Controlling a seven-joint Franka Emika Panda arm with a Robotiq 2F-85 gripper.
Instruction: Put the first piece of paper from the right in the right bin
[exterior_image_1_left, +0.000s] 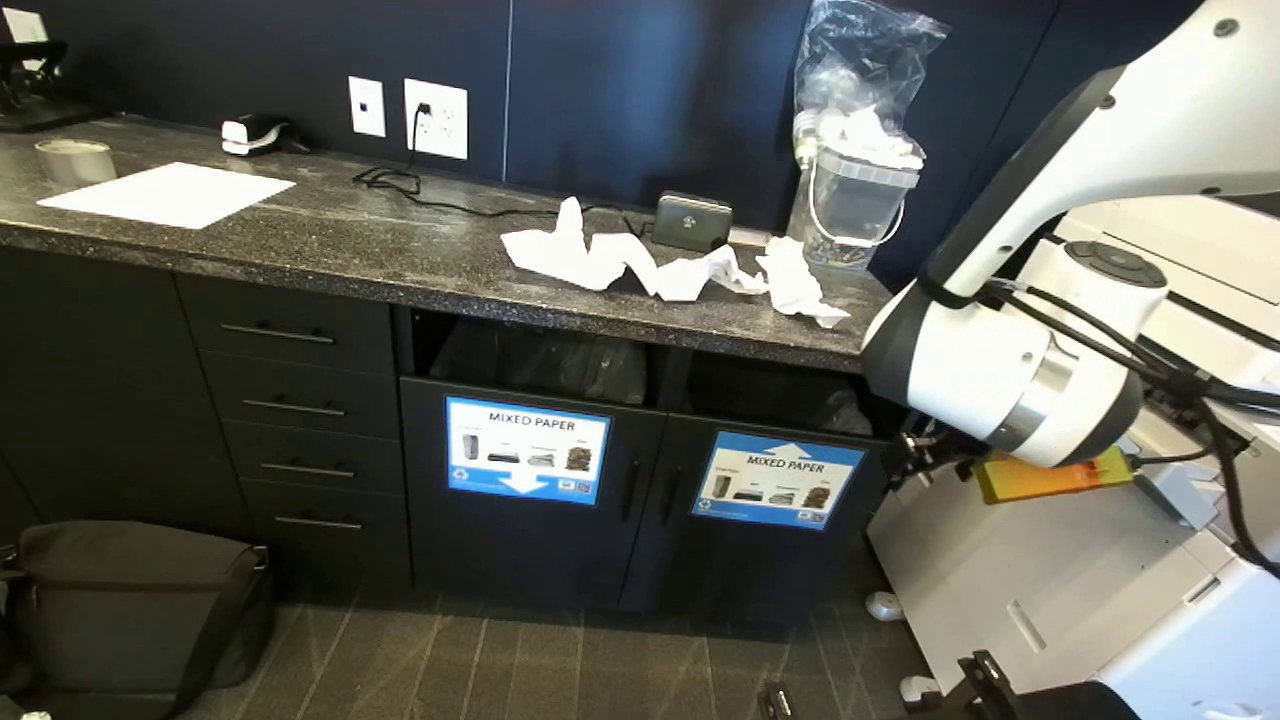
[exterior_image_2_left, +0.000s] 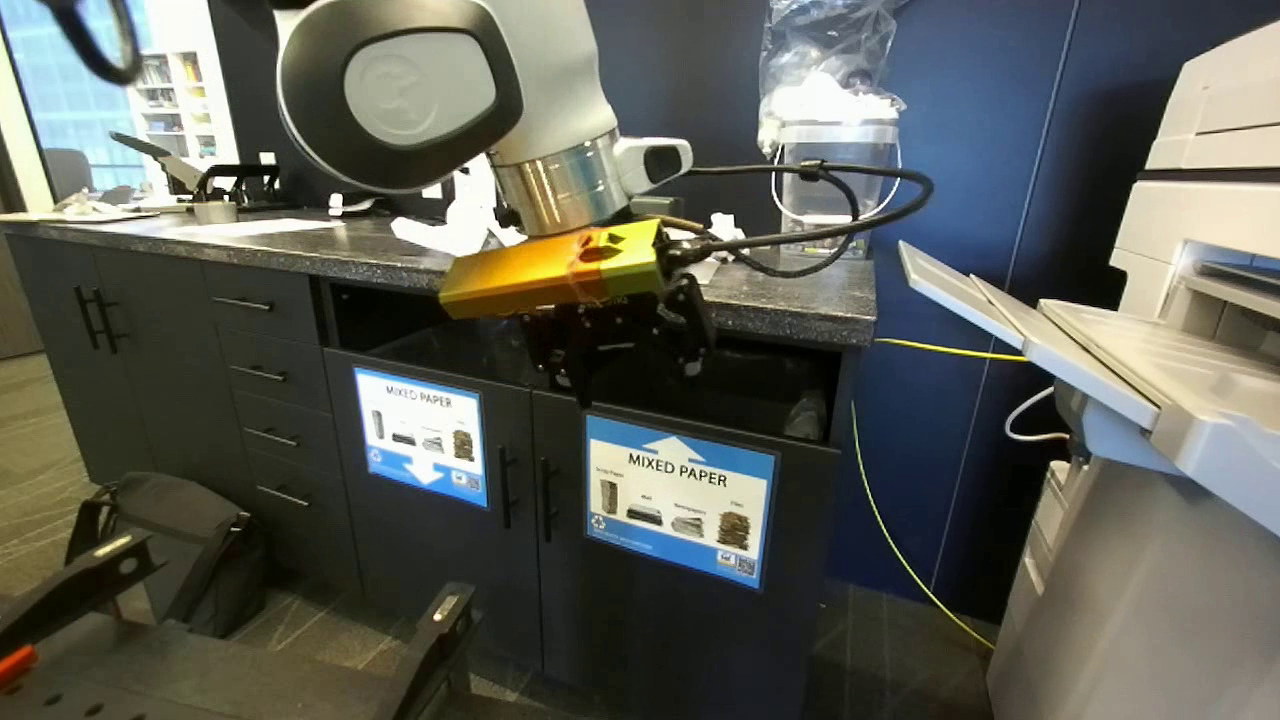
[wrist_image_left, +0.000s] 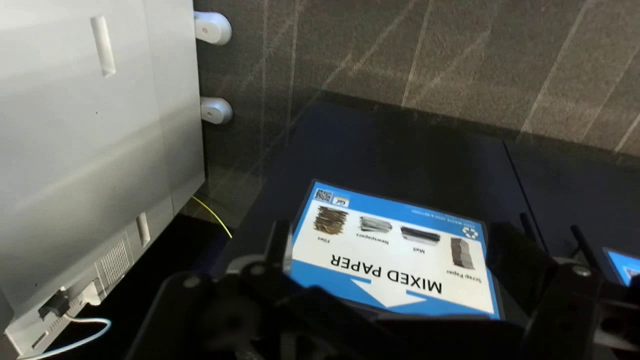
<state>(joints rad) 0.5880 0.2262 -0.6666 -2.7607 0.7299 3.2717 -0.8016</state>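
Crumpled white papers lie in a row on the dark counter. The first from the right (exterior_image_1_left: 795, 280) is a twisted piece near the counter's right end. A middle piece (exterior_image_1_left: 690, 275) and a left piece (exterior_image_1_left: 565, 250) lie beside it, close together. In an exterior view the arm hides much of the papers. The right bin (exterior_image_1_left: 735, 575) is the right cabinet with a slot under the counter; its door also shows in the other views (exterior_image_2_left: 680, 630) (wrist_image_left: 400, 145). My gripper (exterior_image_2_left: 632, 372) is open and empty, in front of the right slot, with fingers wide apart in the wrist view (wrist_image_left: 395, 245).
The left bin (exterior_image_1_left: 520, 560) stands beside the right one. A clear bucket (exterior_image_1_left: 855, 205) with a plastic bag stands at the counter's right end. A small dark box (exterior_image_1_left: 692, 221) sits behind the papers. A flat white sheet (exterior_image_1_left: 170, 195) lies left. A printer (exterior_image_1_left: 1000, 560) stands at right.
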